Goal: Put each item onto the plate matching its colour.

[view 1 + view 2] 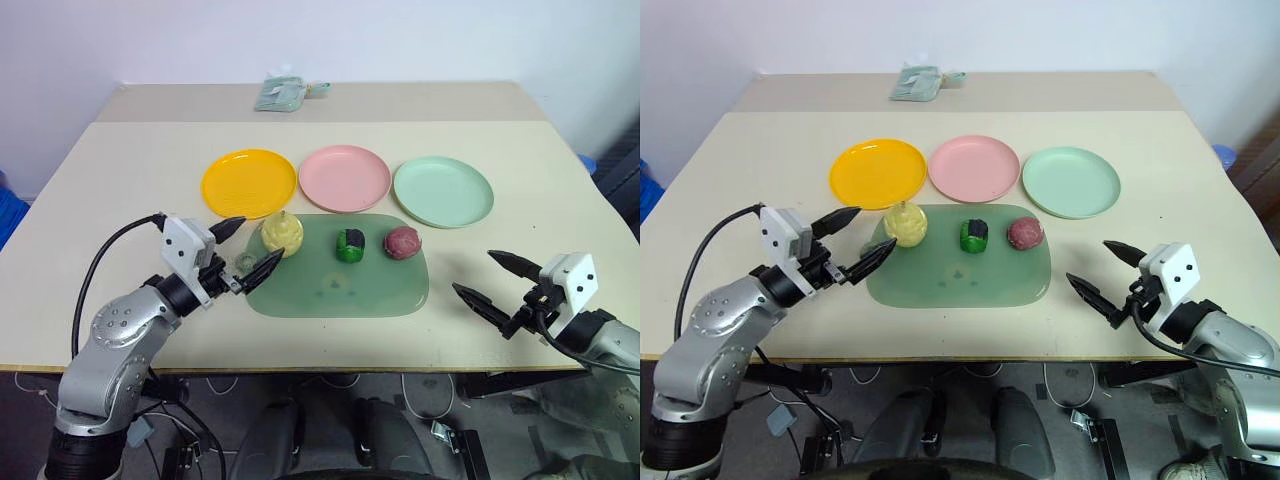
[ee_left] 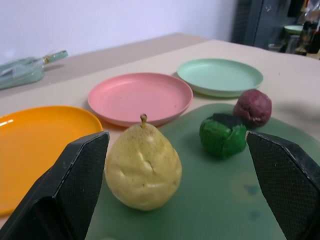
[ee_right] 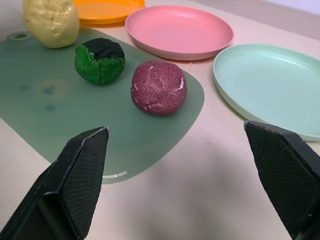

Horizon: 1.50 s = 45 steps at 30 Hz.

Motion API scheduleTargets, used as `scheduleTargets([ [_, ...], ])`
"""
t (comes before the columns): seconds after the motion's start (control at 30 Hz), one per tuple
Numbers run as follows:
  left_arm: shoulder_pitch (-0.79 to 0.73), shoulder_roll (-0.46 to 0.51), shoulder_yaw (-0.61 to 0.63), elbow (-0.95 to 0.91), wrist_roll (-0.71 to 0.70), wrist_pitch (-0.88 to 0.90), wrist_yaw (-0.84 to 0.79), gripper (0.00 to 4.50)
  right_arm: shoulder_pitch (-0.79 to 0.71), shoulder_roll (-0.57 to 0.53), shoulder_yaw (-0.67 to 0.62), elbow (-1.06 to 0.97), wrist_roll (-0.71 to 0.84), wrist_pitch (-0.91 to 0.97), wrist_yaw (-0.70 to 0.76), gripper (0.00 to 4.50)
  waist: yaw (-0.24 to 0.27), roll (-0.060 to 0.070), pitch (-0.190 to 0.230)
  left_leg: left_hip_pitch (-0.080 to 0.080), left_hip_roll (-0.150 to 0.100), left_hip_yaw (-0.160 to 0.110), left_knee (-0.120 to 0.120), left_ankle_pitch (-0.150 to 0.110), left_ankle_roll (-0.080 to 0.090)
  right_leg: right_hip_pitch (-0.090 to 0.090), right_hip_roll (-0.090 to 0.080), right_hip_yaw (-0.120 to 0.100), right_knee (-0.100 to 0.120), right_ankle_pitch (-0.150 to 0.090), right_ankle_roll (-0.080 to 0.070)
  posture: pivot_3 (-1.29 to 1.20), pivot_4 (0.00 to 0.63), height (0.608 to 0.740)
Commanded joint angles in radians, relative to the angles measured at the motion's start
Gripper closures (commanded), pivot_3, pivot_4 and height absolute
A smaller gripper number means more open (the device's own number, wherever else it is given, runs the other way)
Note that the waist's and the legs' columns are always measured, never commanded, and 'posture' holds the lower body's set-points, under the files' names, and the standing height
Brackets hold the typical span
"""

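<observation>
Okay, nearest: two black two-finger grippers, both spread wide and holding nothing. The left gripper (image 1: 246, 248) sits at the left end of the translucent green mat (image 1: 330, 290), fingers either side of that corner; the right gripper (image 1: 492, 279) hovers over bare table off the mat's right end, apart from it.

The mat is flat, rounded-rectangular, glossy plastic. Three toy foods stand in a row along the mat's far edge: a pale yellow pear-shaped lump (image 1: 282, 234) at the left, a dark green chunk with a black band (image 1: 350, 244) in the middle, and a maroon-pink ball (image 1: 402, 242) at the right. The left wrist view shows the pear's small stem and dimpled skin; the right wrist view shows cracks on the rough ball and a round hole in the mat's tab beside the pear.

Beyond the mat's far edge lie three round shallow smooth plastic plates, all bare: orange-yellow plate (image 1: 249, 182), pink plate (image 1: 344, 177), mint green plate (image 1: 443, 190), left to right.

Farthest past the mat, the head views show a clear packet with greenish contents (image 1: 281, 93).
</observation>
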State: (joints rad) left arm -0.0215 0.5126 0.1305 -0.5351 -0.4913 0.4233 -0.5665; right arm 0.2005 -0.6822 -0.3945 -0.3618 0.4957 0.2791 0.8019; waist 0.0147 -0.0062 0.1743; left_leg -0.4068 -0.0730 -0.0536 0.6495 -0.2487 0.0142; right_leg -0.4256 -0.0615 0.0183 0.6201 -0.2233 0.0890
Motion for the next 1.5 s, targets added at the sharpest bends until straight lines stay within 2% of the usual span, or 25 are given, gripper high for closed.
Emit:
scheduleTargets([
  [0.03,0.031,0.004,0.007,-0.012,0.015,-0.055,-0.024,0.00,-0.006,-0.013,-0.032,0.009,0.009,-0.020,0.016,0.08,0.000,0.000,0.000,0.000,0.000,0.000,0.000,0.000,0.000,0.000,0.000,0.000,0.000,0.000,0.000,0.00,0.150,0.740],
  [0.33,0.102,-0.021,0.016,0.068,0.034,-0.179,-0.088,0.00,-0.025,-0.003,-0.012,0.005,0.007,-0.018,0.021,0.08,0.000,0.000,0.000,0.000,0.000,0.000,0.000,0.000,0.000,0.001,0.000,0.000,-0.002,0.000,0.000,0.00,0.150,0.740],
  [0.6,0.109,-0.035,0.004,0.093,0.078,-0.231,-0.071,0.00,-0.052,-0.001,0.014,0.001,0.009,-0.015,0.022,0.08,0.000,0.000,0.000,0.000,0.000,0.000,0.000,0.000,0.000,0.001,0.000,0.000,-0.002,0.000,0.000,0.00,0.150,0.740],
  [0.83,0.046,-0.053,0.008,0.026,0.035,-0.098,0.024,0.00,-0.106,0.015,0.037,-0.023,0.081,-0.015,0.070,0.08,0.000,0.000,0.000,0.000,0.000,0.000,0.000,0.000,0.000,0.001,0.000,0.000,-0.002,0.000,0.000,0.00,0.150,0.740],
  [1.07,-0.081,-0.105,0.022,0.034,-0.017,0.061,0.151,0.00,-0.214,0.011,0.125,-0.009,0.112,-0.019,0.150,0.08,0.000,0.000,0.000,0.000,0.000,0.000,0.001,0.000,0.000,0.001,0.000,0.000,-0.002,0.002,0.003,0.00,0.150,0.740],
  [1.5,-0.159,-0.169,-0.046,0.180,0.055,0.054,0.192,0.00,-0.316,0.032,0.224,0.030,0.068,-0.028,0.155,0.08,0.003,0.000,0.000,0.000,0.000,0.000,0.001,0.000,0.000,0.001,0.000,0.000,-0.002,0.002,0.003,0.00,0.150,0.740],
])
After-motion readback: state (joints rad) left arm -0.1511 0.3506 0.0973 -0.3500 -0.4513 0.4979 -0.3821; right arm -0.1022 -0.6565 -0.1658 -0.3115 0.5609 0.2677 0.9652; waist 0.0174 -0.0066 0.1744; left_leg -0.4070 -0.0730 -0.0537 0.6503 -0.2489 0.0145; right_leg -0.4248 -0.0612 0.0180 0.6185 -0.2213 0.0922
